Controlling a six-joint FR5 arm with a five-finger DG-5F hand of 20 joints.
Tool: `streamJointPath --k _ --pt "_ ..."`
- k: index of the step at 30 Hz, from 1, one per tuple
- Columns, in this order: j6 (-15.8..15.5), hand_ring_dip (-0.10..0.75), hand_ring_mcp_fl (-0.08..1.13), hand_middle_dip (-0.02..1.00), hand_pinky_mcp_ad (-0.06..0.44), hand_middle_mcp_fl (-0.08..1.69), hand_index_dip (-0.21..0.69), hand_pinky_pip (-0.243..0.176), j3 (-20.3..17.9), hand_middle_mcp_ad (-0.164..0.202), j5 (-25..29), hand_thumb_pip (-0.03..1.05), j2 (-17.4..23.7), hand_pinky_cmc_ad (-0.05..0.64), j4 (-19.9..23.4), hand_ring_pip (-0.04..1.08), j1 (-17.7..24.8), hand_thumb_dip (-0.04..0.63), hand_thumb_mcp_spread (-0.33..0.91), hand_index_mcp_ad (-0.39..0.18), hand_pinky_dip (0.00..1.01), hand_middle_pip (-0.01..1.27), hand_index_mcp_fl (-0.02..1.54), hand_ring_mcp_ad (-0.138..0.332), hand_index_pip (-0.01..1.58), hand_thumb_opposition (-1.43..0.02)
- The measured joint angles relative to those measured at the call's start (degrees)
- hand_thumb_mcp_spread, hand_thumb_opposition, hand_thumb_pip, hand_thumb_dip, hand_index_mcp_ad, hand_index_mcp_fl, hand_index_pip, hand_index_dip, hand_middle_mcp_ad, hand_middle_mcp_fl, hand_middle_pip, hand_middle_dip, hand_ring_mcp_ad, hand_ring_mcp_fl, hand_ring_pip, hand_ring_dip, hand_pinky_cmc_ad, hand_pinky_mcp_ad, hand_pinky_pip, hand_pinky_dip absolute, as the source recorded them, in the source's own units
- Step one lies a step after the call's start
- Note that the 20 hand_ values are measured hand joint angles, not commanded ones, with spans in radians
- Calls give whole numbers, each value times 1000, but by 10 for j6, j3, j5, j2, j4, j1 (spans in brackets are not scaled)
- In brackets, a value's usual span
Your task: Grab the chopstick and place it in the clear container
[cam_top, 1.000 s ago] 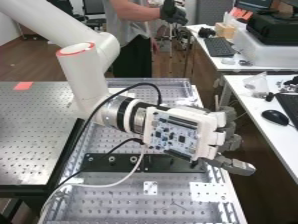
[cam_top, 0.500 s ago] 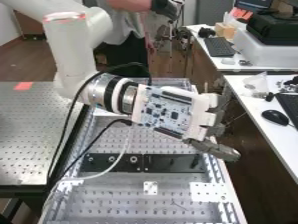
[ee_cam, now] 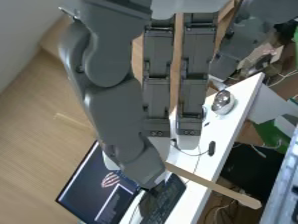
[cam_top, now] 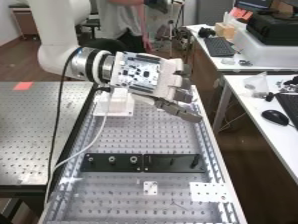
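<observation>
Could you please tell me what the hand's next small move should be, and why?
Probably ease the chopstick towards the task's container, grip kept: it juts from the thumb's tip, and the hand is raised above the bench, so letting go here would likely drop it.

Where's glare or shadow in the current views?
High view: pale sheen on the perforated metal bench, deep shade under the white desk. Wrist view: bright highlight on the shiny round object, the white tabletop bright against darker surroundings.
</observation>
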Motion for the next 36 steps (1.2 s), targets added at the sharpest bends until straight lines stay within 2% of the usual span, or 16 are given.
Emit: streamJointPath --k 4,9,15,19,26,36 --pt "3 501 983 733 199 1140 234 66 -13 -28 42 447 11 412 -7 91 36 297 850 -253 150 459 1129 35 698 -1086" --pt "22 501 986 733 199 1138 237 77 -14 -28 103 447 12 412 -29 91 85 293 848 -253 154 459 1129 35 698 -1086" --pt "44 501 984 733 202 1140 237 79 1 -28 175 447 1 415 -63 91 143 297 848 -253 154 459 1129 35 698 -1086" --pt "72 501 990 733 199 1138 234 82 20 -28 222 443 -14 415 -91 91 185 293 848 -253 155 459 1126 35 684 -1082" --pt "107 497 991 733 202 1138 237 82 48 -24 263 447 -40 415 -127 87 226 293 848 -253 154 459 1126 35 684 -1086" --pt "166 497 986 733 199 1138 239 82 79 -28 289 447 -70 414 -204 87 250 297 850 -253 154 459 1126 35 682 -1086"
